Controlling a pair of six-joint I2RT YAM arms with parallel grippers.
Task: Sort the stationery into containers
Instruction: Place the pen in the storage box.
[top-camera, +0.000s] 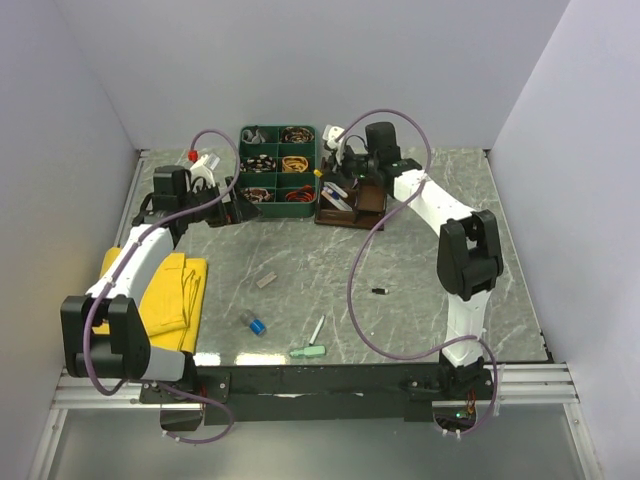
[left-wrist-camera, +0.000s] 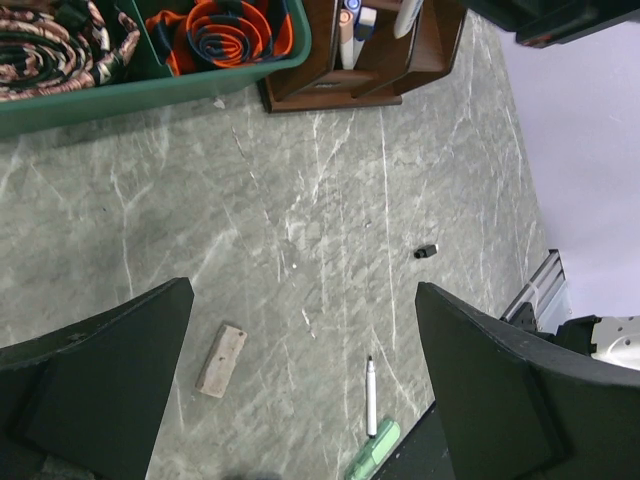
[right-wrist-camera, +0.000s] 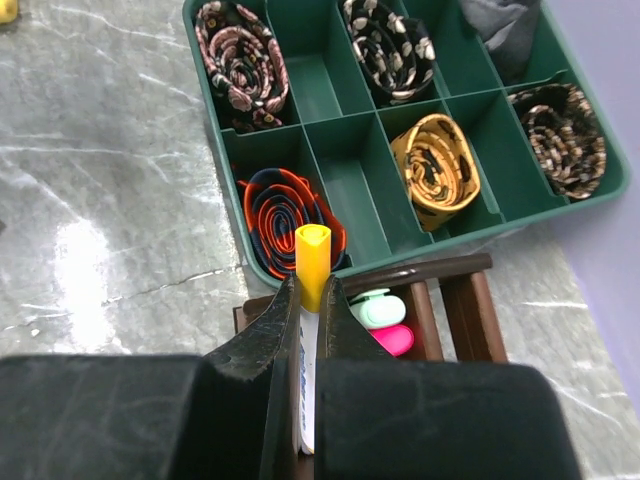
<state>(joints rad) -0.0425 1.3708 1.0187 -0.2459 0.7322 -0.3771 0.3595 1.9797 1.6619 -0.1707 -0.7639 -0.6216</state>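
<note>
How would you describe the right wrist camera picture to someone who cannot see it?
The right pincer is shut on a yellow-capped marker at a dark brown wooden organiser, where a mint highlighter and a pink highlighter sit. Beyond it, a green divided tray holds rolled neckties on a grey marbled table.

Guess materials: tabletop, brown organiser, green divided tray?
Tabletop: stone or marble-print laminate, glossy; white veining, glare patch.
Brown organiser: probably stained wood, satin; thick boards with square edges.
Green divided tray: likely moulded plastic, semi-matte; uniform colour, thin dividers, rounded corners.
</note>
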